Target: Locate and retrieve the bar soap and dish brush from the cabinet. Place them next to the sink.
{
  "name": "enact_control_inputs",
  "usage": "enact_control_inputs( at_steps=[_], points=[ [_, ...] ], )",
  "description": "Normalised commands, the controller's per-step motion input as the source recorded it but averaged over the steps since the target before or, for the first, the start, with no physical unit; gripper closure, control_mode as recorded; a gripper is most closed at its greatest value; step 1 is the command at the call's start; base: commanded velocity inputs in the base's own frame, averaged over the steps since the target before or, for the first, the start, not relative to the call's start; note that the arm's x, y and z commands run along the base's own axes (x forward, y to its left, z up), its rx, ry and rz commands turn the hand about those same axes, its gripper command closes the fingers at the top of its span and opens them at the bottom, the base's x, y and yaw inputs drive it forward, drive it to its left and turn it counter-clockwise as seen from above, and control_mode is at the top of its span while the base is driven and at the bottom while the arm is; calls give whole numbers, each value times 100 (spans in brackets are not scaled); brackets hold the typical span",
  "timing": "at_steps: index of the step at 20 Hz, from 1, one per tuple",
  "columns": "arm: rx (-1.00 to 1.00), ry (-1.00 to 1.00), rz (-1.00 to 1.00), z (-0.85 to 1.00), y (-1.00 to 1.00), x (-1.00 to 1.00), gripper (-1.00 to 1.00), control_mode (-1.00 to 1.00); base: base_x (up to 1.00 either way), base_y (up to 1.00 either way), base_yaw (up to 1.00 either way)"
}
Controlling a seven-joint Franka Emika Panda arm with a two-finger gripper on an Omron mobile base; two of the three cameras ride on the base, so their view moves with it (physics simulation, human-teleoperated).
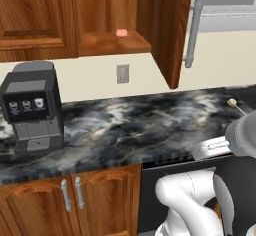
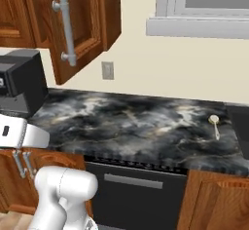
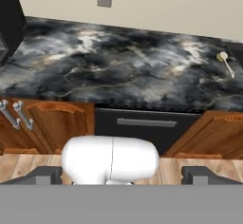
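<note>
The end effector (image 3: 121,182) is hanging back low in front of the base cabinets, jaws spread wide and carrying nothing. Further out, the dish brush (image 2: 214,125) is already lying on the marbled bench (image 2: 136,122), beside the dark sink edge (image 2: 240,126) at the right, so that half is looking done. Farthest up, the bar soap (image 1: 121,32) is still sitting on the shelf of the open cabinet (image 1: 172,30), waiting to be fetched.
</note>
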Motion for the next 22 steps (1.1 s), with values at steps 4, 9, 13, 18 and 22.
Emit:
enact_control_inputs(
  at_steps=[4, 9, 13, 18, 22],
  points=[
    [0, 0, 0, 0, 0, 0, -100, 100, 8, 53, -2],
    [0, 0, 0, 0, 0, 0, -100, 100, 14, 48, 0],
    [0, 0, 0, 0, 0, 0, -100, 100, 26, 44, 0],
    [0, 0, 0, 0, 0, 0, -100, 100, 38, 49, 0],
    [0, 0, 0, 0, 0, 0, -100, 100, 47, 37, 0]
  ],
)
